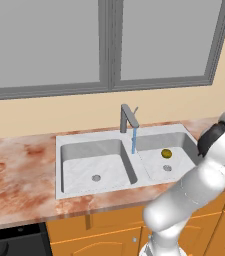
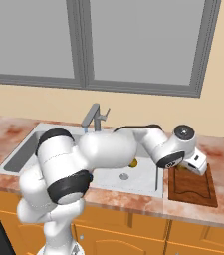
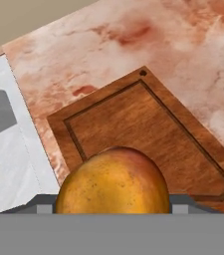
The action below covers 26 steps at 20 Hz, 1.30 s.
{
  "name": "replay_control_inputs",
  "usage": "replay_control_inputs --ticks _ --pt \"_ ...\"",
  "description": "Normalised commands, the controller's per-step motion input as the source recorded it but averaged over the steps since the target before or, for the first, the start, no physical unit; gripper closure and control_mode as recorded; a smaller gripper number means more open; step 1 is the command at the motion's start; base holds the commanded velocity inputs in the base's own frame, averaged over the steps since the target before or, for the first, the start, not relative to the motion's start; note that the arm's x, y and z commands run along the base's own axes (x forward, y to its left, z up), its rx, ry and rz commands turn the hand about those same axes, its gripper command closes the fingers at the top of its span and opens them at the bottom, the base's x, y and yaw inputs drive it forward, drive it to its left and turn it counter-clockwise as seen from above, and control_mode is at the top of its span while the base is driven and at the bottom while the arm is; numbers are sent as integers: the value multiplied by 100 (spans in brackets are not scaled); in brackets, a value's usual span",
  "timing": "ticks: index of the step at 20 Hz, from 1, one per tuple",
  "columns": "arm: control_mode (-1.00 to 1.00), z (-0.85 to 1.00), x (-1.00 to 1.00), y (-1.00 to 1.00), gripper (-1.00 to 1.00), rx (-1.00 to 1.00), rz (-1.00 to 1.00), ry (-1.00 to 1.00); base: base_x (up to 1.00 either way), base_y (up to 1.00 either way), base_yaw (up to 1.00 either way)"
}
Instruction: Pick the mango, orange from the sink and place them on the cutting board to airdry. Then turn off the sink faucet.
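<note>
We start at the left, on the reddish marbled desk [image 1: 19,170]. Set into it is the double-basin sink [image 1: 59,165], below a grey-framed window [image 1: 109,45]. The sink faucet [image 1: 126,117] stands at the sink's 12 o'clock, and a thin blue stream of water [image 1: 133,140] falls from its spout. The orange [image 1: 166,153] lies in the right basin, just at 12 o'clock of that basin's drain. The arm reaches over this basin and hides much of it in the right base view. Farther right, the gripper [image 2: 189,168] hangs over the cutting board [image 2: 193,191], which lies on the desk beside the sink. The jaws pinch the mango [image 3: 112,187], a dark finger part showing at each flank. The orange sits well apart, at the mango's 9 o'clock in the hand view.
</note>
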Motion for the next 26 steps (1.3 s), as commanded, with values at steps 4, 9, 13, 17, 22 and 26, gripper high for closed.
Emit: replay_control_inputs --ticks 4,9,13,17,22,26 --pt "-100 -30 20 -19 100 2 0 0 0 0 0" --pt "-100 -29 19 -20 100 2 0 0 0 0 0" --pt "-100 -21 14 -18 100 1 0 0 0 0 0" --pt "-100 -17 14 -12 100 0 0 0 0 0 0" --pt "-100 -18 18 -1 100 0 0 0 0 0 0" --pt "-100 -25 21 0 100 0 0 0 0 0 0"
